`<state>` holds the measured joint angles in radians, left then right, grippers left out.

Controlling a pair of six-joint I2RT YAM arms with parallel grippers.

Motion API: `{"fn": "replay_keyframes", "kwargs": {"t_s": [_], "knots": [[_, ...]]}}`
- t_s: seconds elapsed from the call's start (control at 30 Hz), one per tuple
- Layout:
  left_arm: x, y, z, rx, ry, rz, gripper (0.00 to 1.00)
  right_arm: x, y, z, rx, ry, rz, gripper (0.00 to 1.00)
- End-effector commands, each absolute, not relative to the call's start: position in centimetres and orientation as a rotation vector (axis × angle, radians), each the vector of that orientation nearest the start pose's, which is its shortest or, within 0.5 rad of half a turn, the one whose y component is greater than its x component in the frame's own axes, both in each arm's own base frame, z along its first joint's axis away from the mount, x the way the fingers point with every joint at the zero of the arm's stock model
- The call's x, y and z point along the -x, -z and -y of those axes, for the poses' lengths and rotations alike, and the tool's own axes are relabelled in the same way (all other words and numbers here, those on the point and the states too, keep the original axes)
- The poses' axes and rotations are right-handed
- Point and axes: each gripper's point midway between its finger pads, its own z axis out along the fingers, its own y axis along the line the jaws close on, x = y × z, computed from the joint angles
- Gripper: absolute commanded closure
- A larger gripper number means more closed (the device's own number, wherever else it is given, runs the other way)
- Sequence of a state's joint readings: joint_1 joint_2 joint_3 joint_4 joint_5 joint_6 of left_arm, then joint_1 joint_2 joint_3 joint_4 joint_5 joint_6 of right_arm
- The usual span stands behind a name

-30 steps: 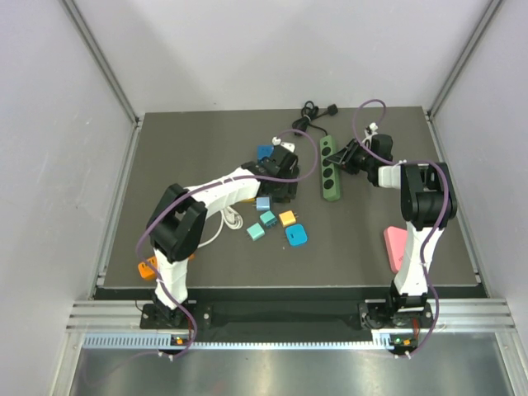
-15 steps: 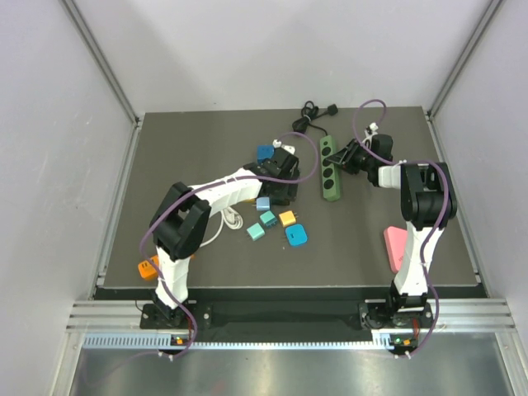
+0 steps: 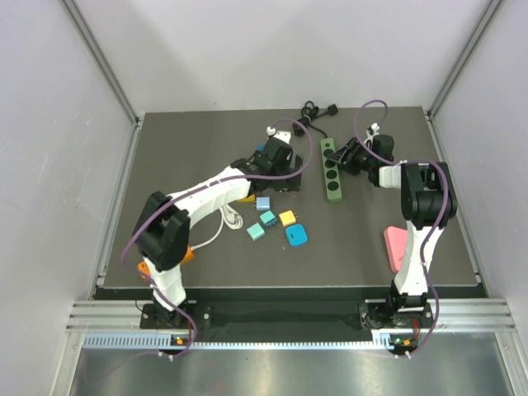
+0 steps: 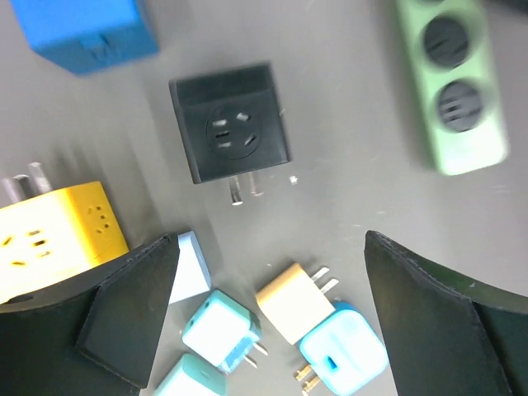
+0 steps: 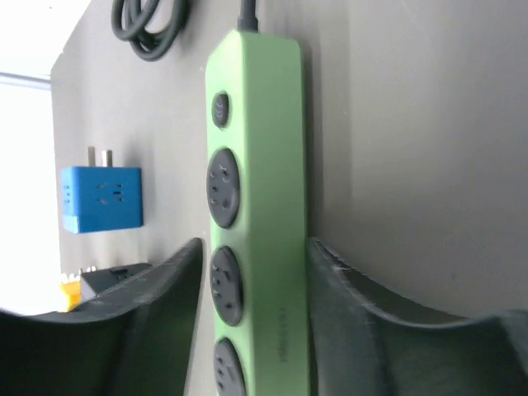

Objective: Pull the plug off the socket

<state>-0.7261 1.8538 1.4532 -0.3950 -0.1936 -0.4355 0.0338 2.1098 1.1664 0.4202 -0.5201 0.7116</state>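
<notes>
The socket, a long green power strip (image 3: 332, 170) with round black outlets, lies at the back of the mat and also shows in the right wrist view (image 5: 262, 247). My right gripper (image 3: 350, 157) straddles its width, fingers at both sides, opening. No plug sits in the outlets I can see. A black cube plug (image 4: 229, 124) lies loose on the mat with its pins showing, left of the strip's near end (image 4: 462, 99). My left gripper (image 3: 277, 173) hangs open and empty above the mat (image 4: 272, 313), short of the black plug.
A blue cube adapter (image 4: 87, 29) and a yellow one (image 4: 54, 235) lie left of the black plug. Several small teal, tan and blue plugs (image 3: 276, 223) lie nearer. The strip's black cable (image 3: 312, 115) coils at the back. A pink object (image 3: 396, 246) lies right, a white cable (image 3: 224, 223) left.
My left gripper has lifted. The right gripper has opened wider; the strip has not moved.
</notes>
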Motion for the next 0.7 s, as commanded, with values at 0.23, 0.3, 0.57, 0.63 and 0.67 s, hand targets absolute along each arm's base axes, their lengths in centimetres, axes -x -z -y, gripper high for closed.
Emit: {"fn": "replay_keyframes", "kwargs": {"t_s": [0.23, 0.3, 0.57, 0.63, 0.67], "knots": [[-37.0, -22.3, 31.1, -0.183, 0.535, -2.092, 0.02, -52.1, -6.2, -11.4, -0.356, -0.873, -2.099, 0.33], [-36.6, -22.3, 30.6, -0.181, 0.533, -2.092, 0.02, -52.0, -7.3, -10.2, -0.341, -0.772, -2.105, 0.27], [-33.8, -22.1, 28.2, -0.187, 0.512, -2.129, 0.02, -50.3, -13.2, -3.9, -0.338, -0.321, -2.11, 0.05], [-32.3, -22.2, 27.0, -0.183, 0.516, -2.14, 0.02, -49.1, -14.0, -2.9, -0.33, -0.251, -2.115, 0.01], [-31.7, -22.1, 26.4, -0.181, 0.515, -2.141, 0.02, -48.4, -14.4, -2.7, -0.328, -0.231, -2.122, 0.0]]}}
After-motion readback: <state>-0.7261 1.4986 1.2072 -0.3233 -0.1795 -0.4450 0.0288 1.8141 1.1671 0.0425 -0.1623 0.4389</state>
